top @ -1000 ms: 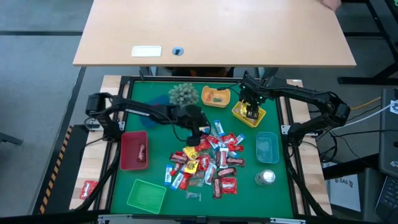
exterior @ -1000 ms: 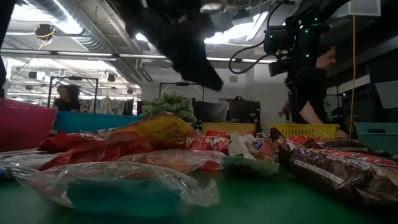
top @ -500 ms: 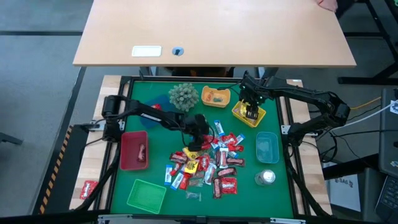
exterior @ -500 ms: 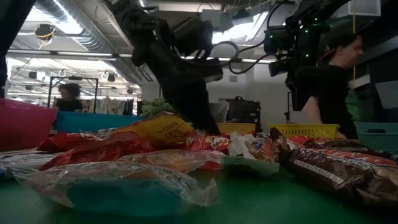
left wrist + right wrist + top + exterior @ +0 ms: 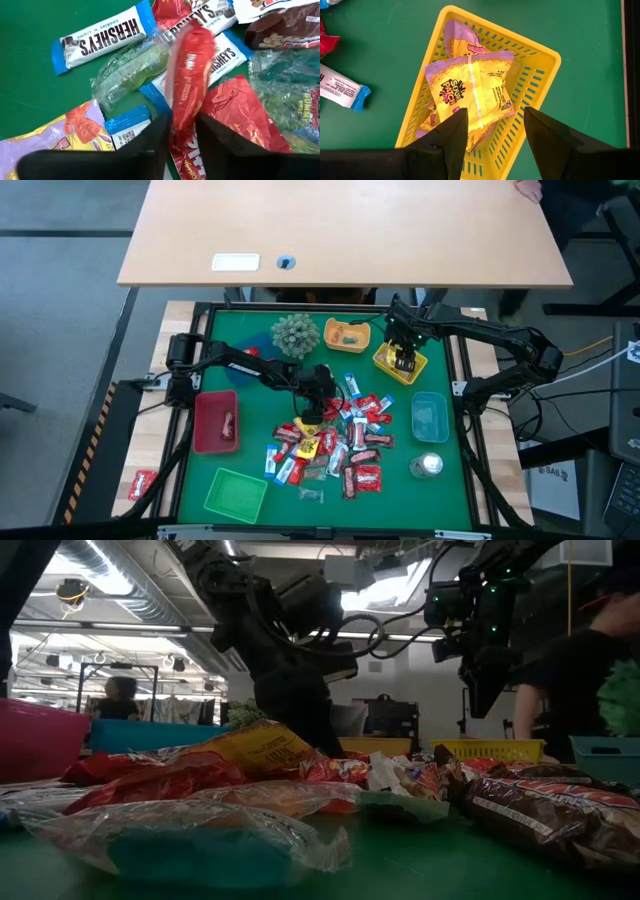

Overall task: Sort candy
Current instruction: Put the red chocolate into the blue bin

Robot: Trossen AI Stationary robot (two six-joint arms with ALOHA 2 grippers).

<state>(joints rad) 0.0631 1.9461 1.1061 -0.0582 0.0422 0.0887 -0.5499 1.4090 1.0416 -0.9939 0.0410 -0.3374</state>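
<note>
- The candy (image 5: 335, 440) is heaped at the centre of the green mat, spreading toward 5 o'clock; several yellow packets (image 5: 472, 92) are already deposited in the yellow tray (image 5: 399, 362) at 1 o'clock, and one piece lies in the red tray (image 5: 216, 422) at 9 o'clock.
- The left gripper (image 5: 318, 388) is lowered onto the 11 o'clock edge of the heap. In the left wrist view its fingers (image 5: 152, 145) are drawn in against a long red packet (image 5: 187, 80), one on each side. The packet is pinched across its narrow width, probably so that its neighbours are not gripped with it.
- The red packet lies across blue-and-white bars (image 5: 102, 37) and a clear green wrapper (image 5: 127, 72), so a straight lift is judged necessary to avoid dragging them.
- The right gripper (image 5: 403, 360) is held above the yellow tray with its jaws spread and nothing between them, as the right wrist view shows.
- Most of the heap is judged unsorted; the blue tray (image 5: 430, 418) at 3 o'clock and the green tray (image 5: 234, 495) at 7 o'clock appear unfilled.
</note>
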